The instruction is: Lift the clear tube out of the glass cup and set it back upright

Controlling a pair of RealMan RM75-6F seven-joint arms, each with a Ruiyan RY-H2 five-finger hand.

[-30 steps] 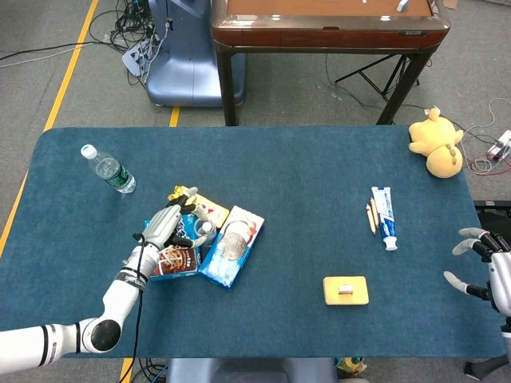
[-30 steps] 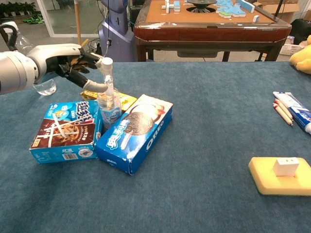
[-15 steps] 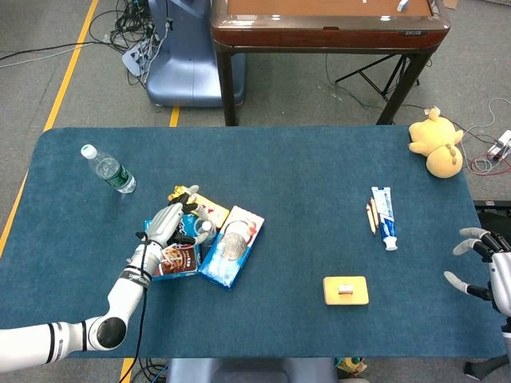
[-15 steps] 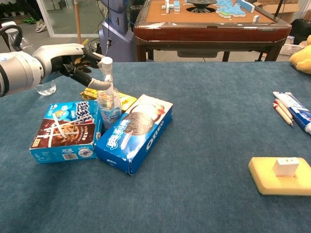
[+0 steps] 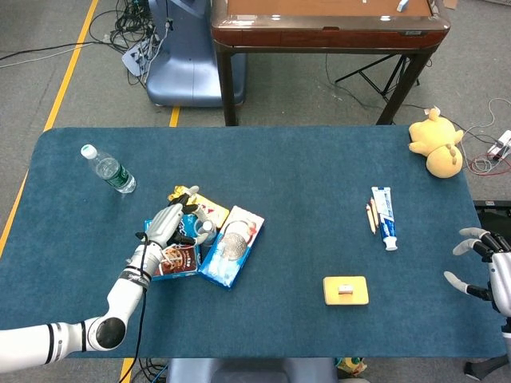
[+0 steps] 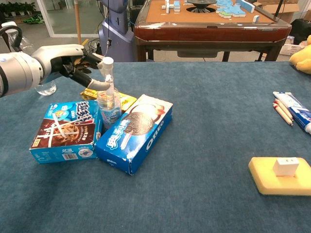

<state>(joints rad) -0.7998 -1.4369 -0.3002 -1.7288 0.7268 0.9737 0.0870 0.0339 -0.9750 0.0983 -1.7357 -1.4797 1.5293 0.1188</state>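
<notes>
Progress: tube (image 6: 108, 73) stands in the glass cup (image 6: 109, 107) between two snack boxes, not lifted out; lift and return remain | left hand (image 6: 77, 65) pinches the tube near its white cap | right hand (image 5: 481, 263) released, fingers spread, at table edge | Count: one tube, one cup, two boxes, one water bottle (image 5: 108, 169)

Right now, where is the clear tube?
In the chest view, the clear tube stands in the glass cup at table left, between the two cookie boxes, with the left hand at its white cap.
</notes>
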